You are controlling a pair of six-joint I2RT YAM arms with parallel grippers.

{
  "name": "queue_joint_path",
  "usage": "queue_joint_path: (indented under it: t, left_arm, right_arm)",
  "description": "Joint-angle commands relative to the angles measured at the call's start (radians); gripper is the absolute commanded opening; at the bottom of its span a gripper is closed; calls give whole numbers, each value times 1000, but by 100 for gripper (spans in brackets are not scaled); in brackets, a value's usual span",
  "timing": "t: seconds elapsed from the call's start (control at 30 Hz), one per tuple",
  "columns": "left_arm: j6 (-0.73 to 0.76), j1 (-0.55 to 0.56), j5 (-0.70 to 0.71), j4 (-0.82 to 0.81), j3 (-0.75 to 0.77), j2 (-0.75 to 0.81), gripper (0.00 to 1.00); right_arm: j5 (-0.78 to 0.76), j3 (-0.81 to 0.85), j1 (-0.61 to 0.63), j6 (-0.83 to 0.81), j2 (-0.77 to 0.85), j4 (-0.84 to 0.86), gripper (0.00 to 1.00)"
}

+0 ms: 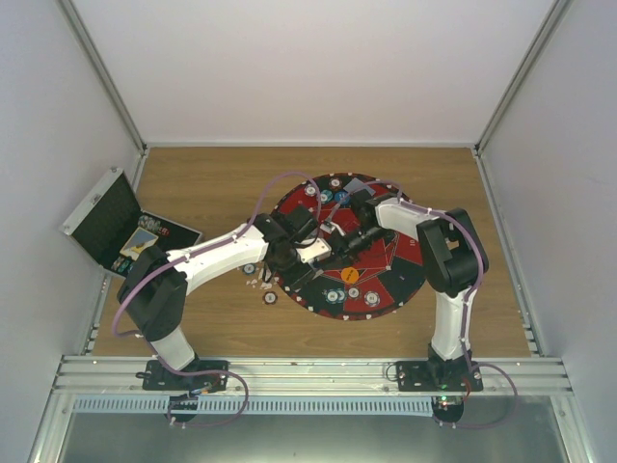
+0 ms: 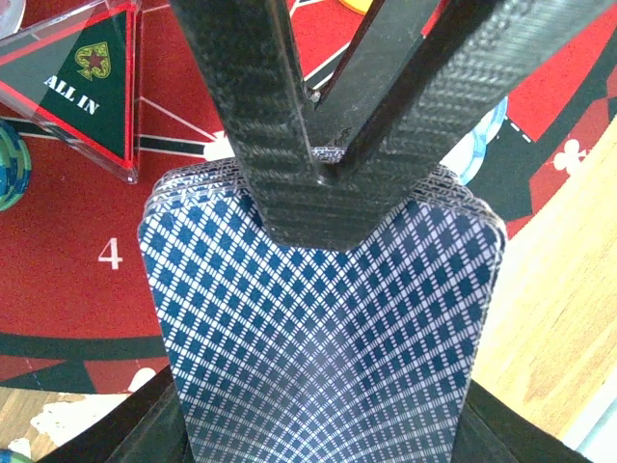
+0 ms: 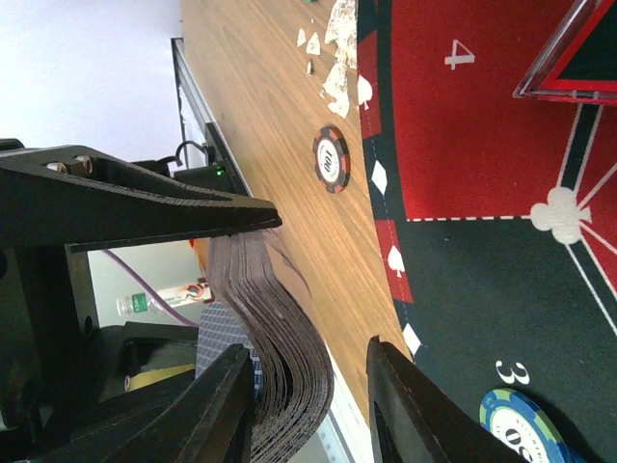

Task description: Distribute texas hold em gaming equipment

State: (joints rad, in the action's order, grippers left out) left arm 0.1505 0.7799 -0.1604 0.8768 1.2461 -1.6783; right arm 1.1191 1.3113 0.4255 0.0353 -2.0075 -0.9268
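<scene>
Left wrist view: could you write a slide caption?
Left gripper holds the deck over the mat; right gripper reaches onto it.

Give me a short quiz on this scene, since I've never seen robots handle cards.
1. True or false: the left gripper holds a deck of cards with a patterned back showing.
2. The clear triangular plaque reads: A) DEALER B) ALL IN C) FOLD.
3. In the right wrist view, does the dark striped-edge chip lie on the mat or on the wooden table?
Key: 1 true; 2 B; 3 on the wooden table, beside the mat.
</scene>
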Motion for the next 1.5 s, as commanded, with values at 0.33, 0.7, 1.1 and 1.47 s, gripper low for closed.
queue_joint_path:
  t: [0.33,0.7,1.1,1.47]
  left_arm:
    - [8,5,-3,-39,-5,41,53]
    - [8,6,-2,-39,-5,40,52]
    - [9,6,0,-37,-1,38,52]
    - [9,7,-2,-38,1,36,53]
  right_arm:
    - [-83,-10,-18,24,57,6,29]
    - [-81,-17,-31,28,71,12,24]
    - [-9,6,-30,-15,88,-13,26]
    - [6,21,6,-14,59,-3,32]
